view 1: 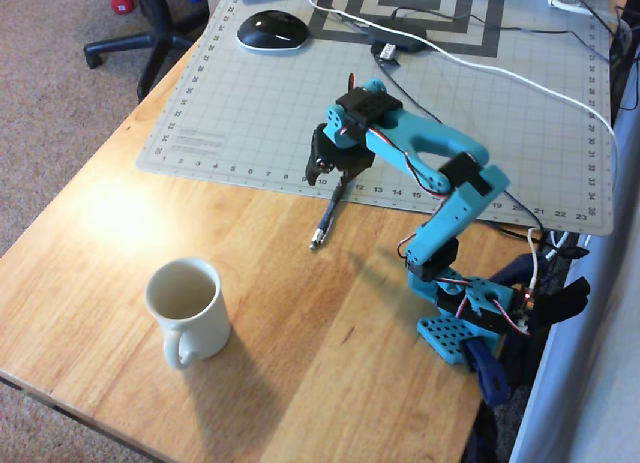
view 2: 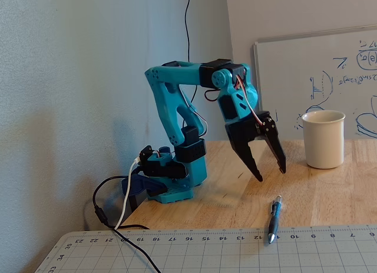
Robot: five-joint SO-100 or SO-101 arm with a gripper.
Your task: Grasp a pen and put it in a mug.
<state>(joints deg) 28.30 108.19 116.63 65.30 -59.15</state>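
The slim blue pen (view 1: 323, 223) lies flat on the wooden table, its upper end at the cutting mat's edge and its silvery tip pointing toward the front. It also shows in the fixed view (view 2: 274, 219). My gripper (view 1: 330, 176) hangs over the pen's upper end. In the fixed view the gripper (view 2: 271, 173) is open, pointing down, a little above the pen and not touching it. The cream-white mug (view 1: 200, 335) stands upright and empty at the front left of the table, well away from the pen. In the fixed view the mug (view 2: 323, 144) stands beyond the gripper.
A grey cutting mat (view 1: 250, 113) covers the table's far half, with a computer mouse (view 1: 272, 30) and a white cable (view 1: 500, 75) on it. The arm's base (view 1: 470, 321) sits at the right edge. A whiteboard (view 2: 318, 78) leans behind the mug.
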